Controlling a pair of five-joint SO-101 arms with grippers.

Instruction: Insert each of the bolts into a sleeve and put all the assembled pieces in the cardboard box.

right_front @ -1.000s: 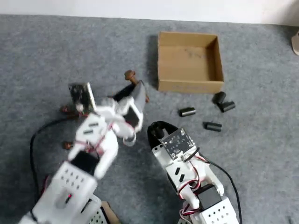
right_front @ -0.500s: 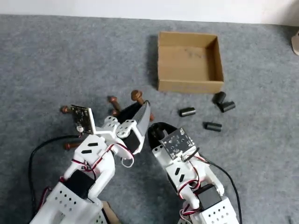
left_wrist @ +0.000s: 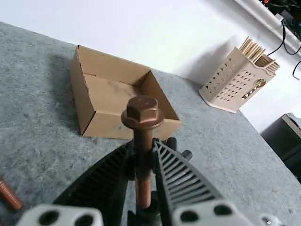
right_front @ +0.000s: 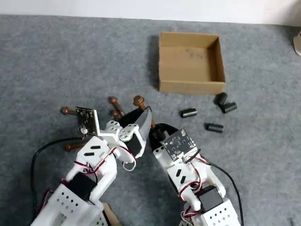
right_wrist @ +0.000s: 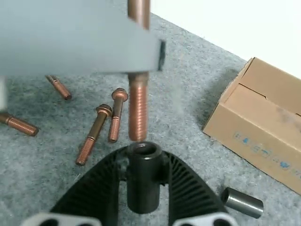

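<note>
Insertion step: left pincer (left_wrist: 142,147) clamped bolt (left_wrist: 142,117), tip seemingly just above sleeve (right_wrist: 142,188) gripped upright in right pincer (right_wrist: 143,157). Judged next: straight descent, axes aligned.

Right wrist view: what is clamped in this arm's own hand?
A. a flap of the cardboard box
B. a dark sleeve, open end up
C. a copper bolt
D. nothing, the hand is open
B: the right hand holds the dark sleeve upright, its open end just under the tip of the bolt that the left hand holds.
</note>
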